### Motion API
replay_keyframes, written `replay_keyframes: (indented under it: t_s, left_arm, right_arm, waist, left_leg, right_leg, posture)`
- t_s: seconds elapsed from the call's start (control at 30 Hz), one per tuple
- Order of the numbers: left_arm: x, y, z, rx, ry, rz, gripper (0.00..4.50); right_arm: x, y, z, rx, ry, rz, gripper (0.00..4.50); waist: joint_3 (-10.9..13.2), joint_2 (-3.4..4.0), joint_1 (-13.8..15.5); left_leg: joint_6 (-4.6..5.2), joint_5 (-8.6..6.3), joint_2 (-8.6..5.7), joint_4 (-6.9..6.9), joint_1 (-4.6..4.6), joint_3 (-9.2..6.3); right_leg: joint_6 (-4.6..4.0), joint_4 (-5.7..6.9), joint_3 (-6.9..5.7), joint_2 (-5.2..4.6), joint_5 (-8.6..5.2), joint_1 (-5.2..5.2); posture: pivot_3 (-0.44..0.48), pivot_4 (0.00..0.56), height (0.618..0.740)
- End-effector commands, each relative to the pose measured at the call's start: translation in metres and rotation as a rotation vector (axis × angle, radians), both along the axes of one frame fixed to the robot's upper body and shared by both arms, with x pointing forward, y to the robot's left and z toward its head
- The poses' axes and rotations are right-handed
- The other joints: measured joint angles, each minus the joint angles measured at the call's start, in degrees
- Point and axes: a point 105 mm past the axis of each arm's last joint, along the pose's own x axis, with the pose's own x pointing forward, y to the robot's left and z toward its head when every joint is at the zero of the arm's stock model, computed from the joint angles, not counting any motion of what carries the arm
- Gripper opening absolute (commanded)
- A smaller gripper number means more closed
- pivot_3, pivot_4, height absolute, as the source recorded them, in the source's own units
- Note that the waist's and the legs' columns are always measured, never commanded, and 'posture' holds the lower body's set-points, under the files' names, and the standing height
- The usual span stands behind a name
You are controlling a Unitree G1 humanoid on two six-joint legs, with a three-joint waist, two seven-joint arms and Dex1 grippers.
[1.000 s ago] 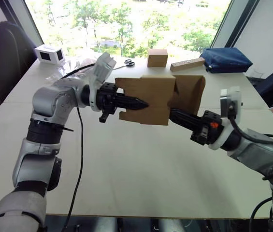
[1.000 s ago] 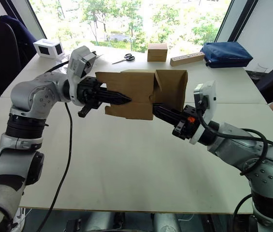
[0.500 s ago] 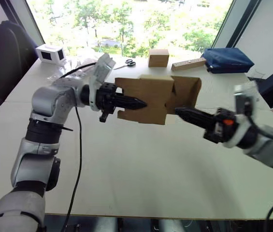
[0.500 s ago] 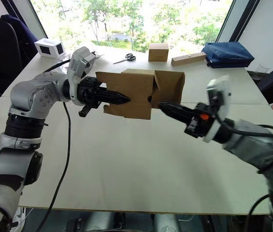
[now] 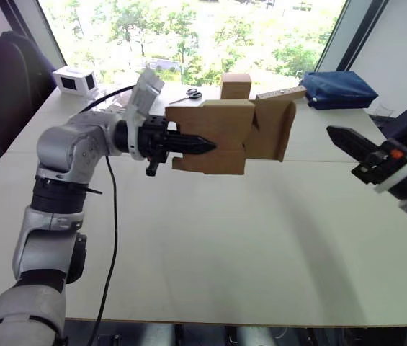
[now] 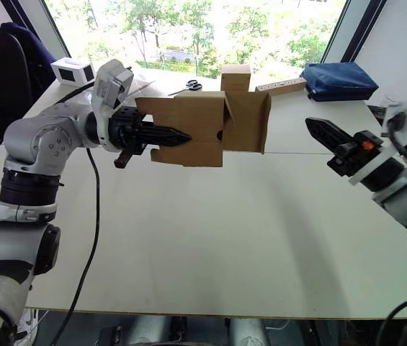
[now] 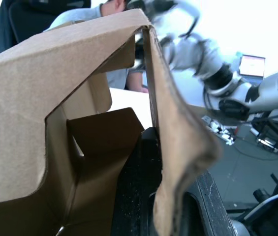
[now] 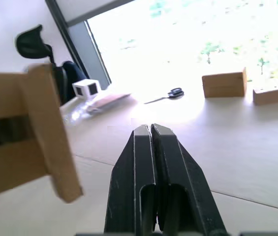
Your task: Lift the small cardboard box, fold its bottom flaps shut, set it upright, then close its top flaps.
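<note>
Box held aloft by the left arm alone

The left fingers [image 6: 178, 135] pinched one wall of the box [image 6: 203, 131], which hung above the table [image 6: 210, 231]; the right fingers [image 6: 317, 127], pressed together, sat well apart at 3 o'clock. With a one-wall pinch, a push on the loose flaps [image 6: 250, 121] might twist or drop the box. At 12 o'clock stood a cube box [image 6: 235, 77], scissors [image 6: 186, 87] and a tan bar [image 6: 281, 87], none obstructing.

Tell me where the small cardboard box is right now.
In the head views, the small cardboard box is held above the table by the left gripper, near the centre, apart from the right gripper.
</note>
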Motion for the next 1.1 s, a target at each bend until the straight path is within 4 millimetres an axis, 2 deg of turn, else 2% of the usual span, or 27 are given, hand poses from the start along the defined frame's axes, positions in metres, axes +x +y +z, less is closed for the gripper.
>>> replay_keyframes:
  t_s: [0.03,0.2,0.3,0.53,0.7,0.93,1.0,1.1]
  left_arm:
    - [-0.006,0.0,0.012,-0.026,-0.042,-0.014,0.0]
    - [0.003,0.0,0.015,-0.055,-0.033,0.029,0.0]
    - [0.009,0.003,0.017,-0.072,-0.022,0.052,0.0]
    - [0.017,0.008,0.025,-0.115,-0.009,0.066,0.0]
    - [0.015,0.006,0.028,-0.133,0.0,0.042,0.0]
    - [0.015,0.007,0.028,-0.127,-0.001,0.041,0.0]
    - [0.015,0.008,0.029,-0.125,-0.003,0.043,0.0]
    - [0.015,0.009,0.029,-0.118,-0.008,0.051,0.0]
  right_arm:
    - [0.004,0.022,0.017,-0.009,-0.098,0.077,0.05]
    - [-0.002,0.054,0.025,0.067,-0.121,0.213,0.05]
    - [-0.014,0.073,0.033,0.14,-0.134,0.29,0.05]
    - [-0.038,0.094,0.035,0.252,-0.101,0.386,0.05]
    - [-0.033,0.095,0.034,0.342,-0.103,0.355,0.05]
    - [-0.026,0.083,0.032,0.452,-0.112,0.303,0.05]
    - [-0.028,0.08,0.033,0.462,-0.117,0.301,0.05]
    - [-0.044,0.075,0.044,0.484,-0.133,0.373,0.05]
  waist:
    - [0.0,0.02,0.0]
    - [0.0,0.03,0.2]
    - [0.0,0.03,0.2]
    - [0.0,0.03,0.2]
    - [0.0,0.03,0.1]
    - [0.0,0.04,0.1]
    - [0.0,0.04,0.1]
    - [0.0,0.04,0.2]
  left_leg:
    - [-0.01,0.0,0.02,0.0,0.0,-0.01]
    - [-0.02,0.01,0.08,-0.01,-0.01,-0.06]
    - [-0.03,0.02,0.06,-0.01,-0.02,-0.06]
    - [-0.03,0.01,0.04,-0.01,-0.03,-0.05]
    - [-0.03,0.02,0.03,0.0,-0.01,-0.03]
    - [-0.03,0.01,0.03,-0.01,-0.02,-0.02]
    - [-0.03,0.02,0.03,-0.01,-0.02,-0.02]
    - [-0.03,0.01,0.03,-0.01,-0.02,-0.03]
  right_leg:
    - [0.0,0.01,0.01,0.05,0.0,-0.02]
    - [0.0,0.04,-0.02,0.14,0.0,-0.02]
    - [0.0,0.03,-0.02,0.08,0.0,-0.01]
    - [0.0,0.01,-0.04,0.03,0.01,-0.01]
    - [0.0,0.03,-0.03,0.02,0.01,-0.01]
    - [0.01,0.03,-0.02,0.02,0.01,-0.01]
    - [0.01,0.03,-0.02,0.02,0.01,-0.01]
    - [0.01,0.03,-0.03,0.02,0.01,-0.01]
  posture:
    - [0.0,0.15,0.74]
    - [0.0,0.15,0.74]
    - [0.0,0.15,0.74]
    - [0.0,0.15,0.74]
    - [0.0,0.15,0.74]
    - [0.0,0.15,0.74]
    - [0.0,0.15,0.74]
    - [0.0,0.15,0.74]
